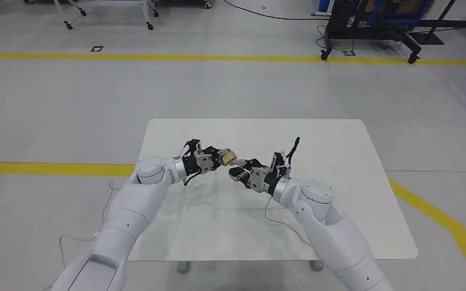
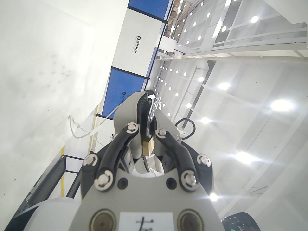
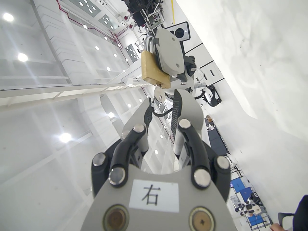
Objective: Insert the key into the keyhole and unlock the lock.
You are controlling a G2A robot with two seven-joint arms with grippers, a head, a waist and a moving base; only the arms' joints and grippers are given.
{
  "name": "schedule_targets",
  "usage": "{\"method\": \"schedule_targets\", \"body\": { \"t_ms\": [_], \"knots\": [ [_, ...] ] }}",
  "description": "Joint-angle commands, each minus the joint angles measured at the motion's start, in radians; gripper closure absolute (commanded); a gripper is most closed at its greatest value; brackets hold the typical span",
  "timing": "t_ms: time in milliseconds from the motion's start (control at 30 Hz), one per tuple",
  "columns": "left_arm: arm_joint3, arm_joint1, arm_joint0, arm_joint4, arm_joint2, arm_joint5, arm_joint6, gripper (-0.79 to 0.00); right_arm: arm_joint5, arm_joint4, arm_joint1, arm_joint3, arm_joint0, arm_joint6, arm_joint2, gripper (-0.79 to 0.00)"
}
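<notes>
My left gripper (image 1: pixel 220 155) is held above the middle of the white table (image 1: pixel 349 145), shut on a brass padlock (image 1: pixel 228 156). In the left wrist view the brass body (image 2: pixel 147 146) sits between the fingers (image 2: pixel 130 111) and the silver shackle (image 2: pixel 154 106) pokes out at the tips. In the right wrist view the padlock (image 3: pixel 152 69) hangs in the left gripper's grey finger (image 3: pixel 168 51), with a silver key (image 3: pixel 159 94) stuck in its keyhole. My right gripper (image 3: pixel 163 105) is open just short of the key's head, its pads not touching it. From above, the right gripper (image 1: pixel 240 173) faces the padlock closely.
Bare tabletop lies under both arms and out to the right edge (image 1: pixel 397 218). Yellow floor lines (image 1: pixel 218 57) run behind the table. A dark wheeled frame (image 1: pixel 371 33) and a light cart (image 1: pixel 109 11) stand far back.
</notes>
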State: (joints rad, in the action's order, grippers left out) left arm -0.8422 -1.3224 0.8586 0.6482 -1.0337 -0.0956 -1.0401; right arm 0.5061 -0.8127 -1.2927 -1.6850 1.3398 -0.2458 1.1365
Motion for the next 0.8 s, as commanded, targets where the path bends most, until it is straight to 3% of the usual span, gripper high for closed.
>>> {"method": "schedule_targets", "body": {
  "t_ms": [0,167,233,267,533,767],
  "knots": [
    [-0.001,0.000,0.000,-0.002,0.000,0.000,-0.001,0.000,0.001,-0.014,-0.002,0.008,-0.005,0.002,-0.002,-0.274],
    [-0.004,0.001,0.001,-0.001,-0.003,0.003,-0.007,0.000,0.005,-0.027,-0.004,0.027,-0.017,0.008,-0.008,-0.222],
    [-0.008,0.001,0.003,-0.001,-0.003,0.005,-0.009,0.000,0.005,-0.039,-0.006,0.035,-0.021,0.011,-0.009,-0.114],
    [-0.010,0.001,0.004,-0.002,-0.004,0.009,-0.010,0.000,0.003,-0.046,-0.007,0.039,-0.024,0.013,-0.009,-0.009],
    [-0.044,0.004,0.019,-0.007,-0.011,0.054,-0.031,0.000,-0.003,-0.157,-0.012,0.073,-0.029,-0.007,0.015,0.000],
    [-0.064,0.007,0.034,0.004,-0.032,0.146,-0.038,0.000,0.003,-0.282,-0.015,0.086,-0.020,-0.005,0.056,0.000]
  ]
}}
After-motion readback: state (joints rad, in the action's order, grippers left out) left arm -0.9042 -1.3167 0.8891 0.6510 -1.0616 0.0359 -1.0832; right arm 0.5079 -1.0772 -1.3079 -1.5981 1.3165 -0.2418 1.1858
